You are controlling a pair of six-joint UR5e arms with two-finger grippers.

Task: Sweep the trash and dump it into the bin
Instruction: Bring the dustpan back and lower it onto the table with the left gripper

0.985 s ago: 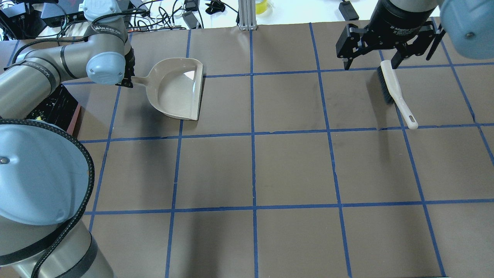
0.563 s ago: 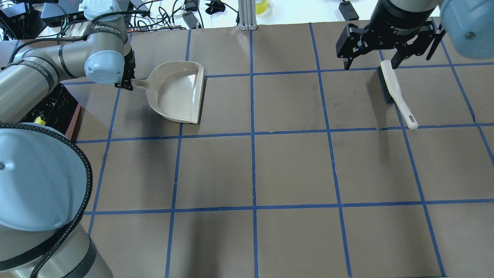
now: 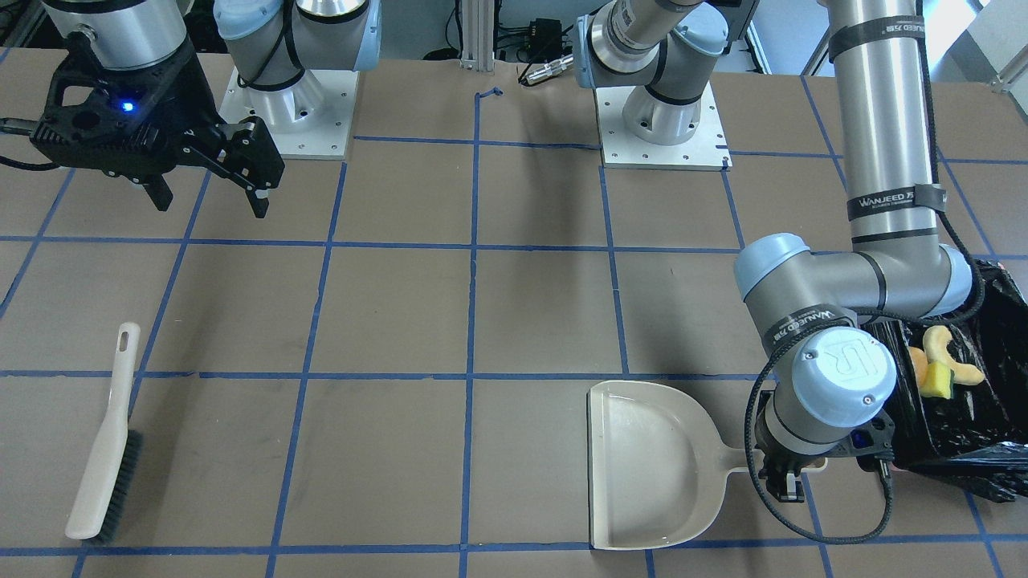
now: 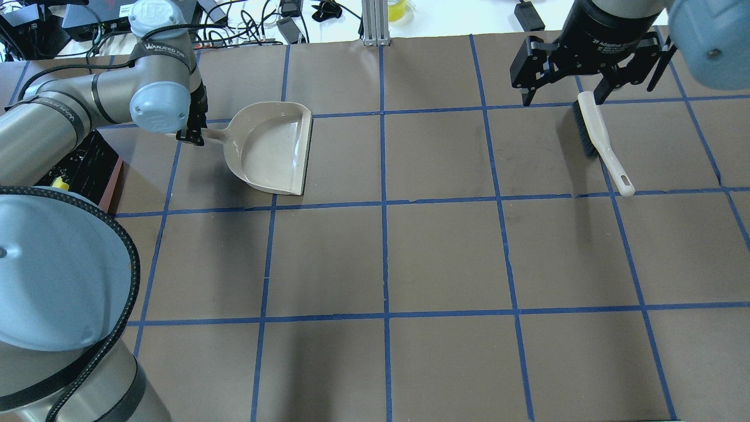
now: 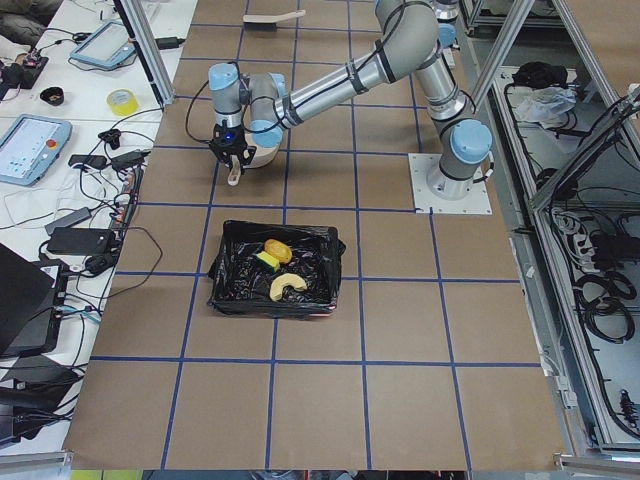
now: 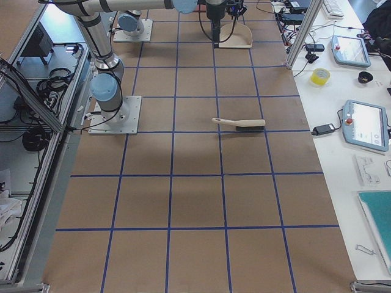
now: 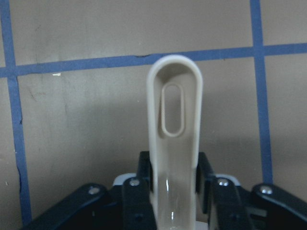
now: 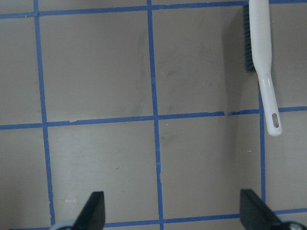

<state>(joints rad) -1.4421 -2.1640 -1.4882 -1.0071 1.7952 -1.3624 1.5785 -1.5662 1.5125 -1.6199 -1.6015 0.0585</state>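
**Parking the Empty Dustpan Without Knocking Anything**

The left end effector [image 3: 785, 480] is pinched on the handle [image 7: 175, 120] of the beige dustpan [image 3: 650, 466]. It grips partway along, so the end with the hanging hole pokes out past the fingers. The pan is empty and sits low and roughly level over the surface [image 4: 445, 258]; whether its front lip touches cannot be told. The right end effector [image 4: 562, 97] hangs spread wide with nothing in it, high up and off to the side of the brush [image 4: 597, 132]. The brush lies flat on the surface, well apart from the pan.

The trash is in the bin [image 5: 230, 270]: the amber lump [image 5: 277, 247], the sponge block [image 5: 266, 262] and the cream crescent [image 5: 287, 287] lie on the black liner. None shows on the surface, so sweeping and dumping look done, and the step in hand is likely setting the pan down.

To do it well, lower the pan straight down until its base bears flat, so it neither rocks nor skids on release. Open the fingers fully before moving, then lift away upward, since a sideways drag could catch the handle and spin the pan. Mind the left arm's wrist joints, which hang just beside the bin; a swing that way could snag the liner and tip the load out
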